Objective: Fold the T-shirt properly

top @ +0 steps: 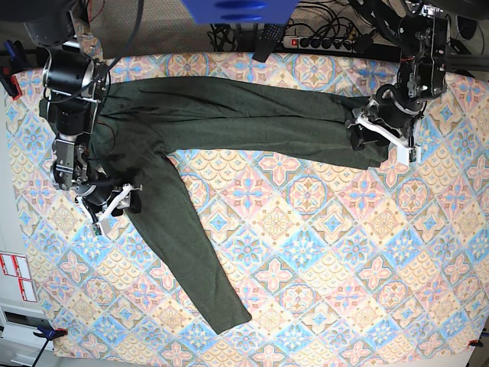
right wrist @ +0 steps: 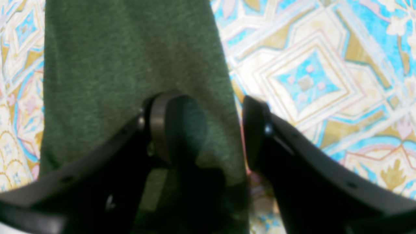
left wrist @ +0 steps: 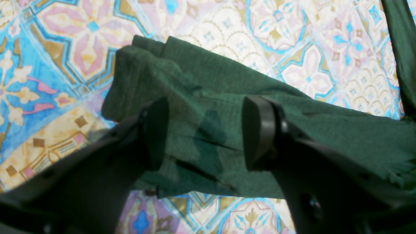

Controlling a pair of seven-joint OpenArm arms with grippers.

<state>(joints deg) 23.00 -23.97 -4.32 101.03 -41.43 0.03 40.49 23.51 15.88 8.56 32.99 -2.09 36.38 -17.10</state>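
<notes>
1. While the T-shirt lies spread on the patterned worktop, note how it lies: in the base view the body is bunched at the top left corner, one sleeve runs along the far edge toward the right, and the other runs diagonally down toward the near middle.

2. Your left claw sits over the cuff end of the far sleeve. Its jaws stand apart with green cloth between and under them, and nothing is pinched. From its own camera, the folded cuff end lies just ahead of the fingertips, pointing away and to the left.

3. Your right claw is at the upper part of the diagonal sleeve, close to the body. Its jaws are apart too: one pad rests over the cloth and the other sits just off the sleeve's edge, over the bare worktop. It holds nothing.

4. The relation that matters is this: the far sleeve's long axis runs across the worktop from the left claw toward the body, so I judge that any fold of that sleeve must travel along this line toward the right arm's side.

5. The left arm is clearly the nearer one for that cuff, and the right arm is nearer the body and the diagonal sleeve.

6. Watch for the cuff's stacked layers slipping apart if only the top one is caught.
</notes>
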